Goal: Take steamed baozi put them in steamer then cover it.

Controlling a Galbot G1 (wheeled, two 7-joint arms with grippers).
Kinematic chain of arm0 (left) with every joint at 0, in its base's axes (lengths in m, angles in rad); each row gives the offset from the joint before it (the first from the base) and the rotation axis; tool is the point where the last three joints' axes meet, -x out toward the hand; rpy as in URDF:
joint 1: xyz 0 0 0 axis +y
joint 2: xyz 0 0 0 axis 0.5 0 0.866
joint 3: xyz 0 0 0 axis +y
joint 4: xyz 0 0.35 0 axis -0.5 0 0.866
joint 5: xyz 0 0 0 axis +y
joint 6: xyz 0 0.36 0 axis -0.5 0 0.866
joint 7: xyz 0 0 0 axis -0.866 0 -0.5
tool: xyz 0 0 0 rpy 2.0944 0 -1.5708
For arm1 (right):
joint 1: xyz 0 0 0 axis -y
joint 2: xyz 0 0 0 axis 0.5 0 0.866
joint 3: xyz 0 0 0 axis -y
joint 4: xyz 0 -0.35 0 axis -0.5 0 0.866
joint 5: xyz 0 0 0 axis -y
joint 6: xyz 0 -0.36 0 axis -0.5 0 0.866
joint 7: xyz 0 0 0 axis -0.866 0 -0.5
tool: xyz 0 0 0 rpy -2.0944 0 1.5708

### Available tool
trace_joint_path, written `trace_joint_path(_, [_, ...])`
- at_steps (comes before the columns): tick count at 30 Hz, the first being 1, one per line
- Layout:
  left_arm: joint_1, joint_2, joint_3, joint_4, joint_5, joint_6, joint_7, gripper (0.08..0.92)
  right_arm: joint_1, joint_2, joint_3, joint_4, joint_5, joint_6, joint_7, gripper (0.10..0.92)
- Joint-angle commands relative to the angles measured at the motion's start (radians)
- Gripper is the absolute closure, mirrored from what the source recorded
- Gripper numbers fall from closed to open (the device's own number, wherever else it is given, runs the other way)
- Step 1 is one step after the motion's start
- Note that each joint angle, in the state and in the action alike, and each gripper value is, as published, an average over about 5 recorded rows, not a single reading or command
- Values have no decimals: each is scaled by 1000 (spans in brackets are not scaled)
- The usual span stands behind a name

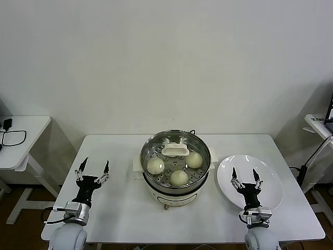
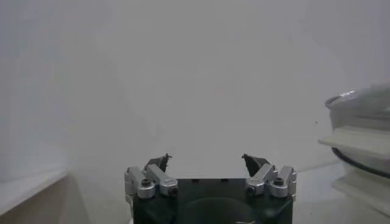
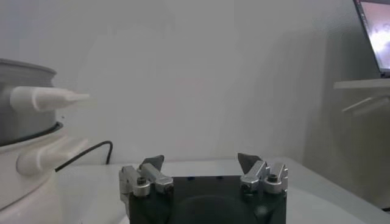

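The shiny steel steamer [image 1: 176,159] stands on its white base in the middle of the white table [image 1: 125,208]. The clear cover lies on it, its white oblong handle [image 1: 175,151] at the centre. Through the glass I see three cream-white steamed baozi [image 1: 155,165] on the perforated tray. My left gripper [image 1: 96,163] hovers open over the table left of the steamer, empty. My right gripper [image 1: 243,171] is open and empty above the white plate. In the left wrist view the left gripper [image 2: 206,158] has the steamer [image 2: 364,128] off to one side. In the right wrist view the right gripper [image 3: 200,158] sees the steamer [image 3: 24,115] likewise.
A bare white plate [image 1: 270,179] lies right of the steamer. A black power cord [image 3: 85,155] runs behind the steamer's base. A side table with a cable [image 1: 21,148] stands at far left. Another table [image 1: 318,124] is at far right.
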Motion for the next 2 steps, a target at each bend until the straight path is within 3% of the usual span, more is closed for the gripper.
trace_joint_path(1, [10,2,-7,12,-16,-17,5,177,-4,-3,0,4,1,-1,2,203])
trace_joint_path(2, [11,2,-6,12,-15,-18,5,177,-4,-3,0,4,0,-1,2,203])
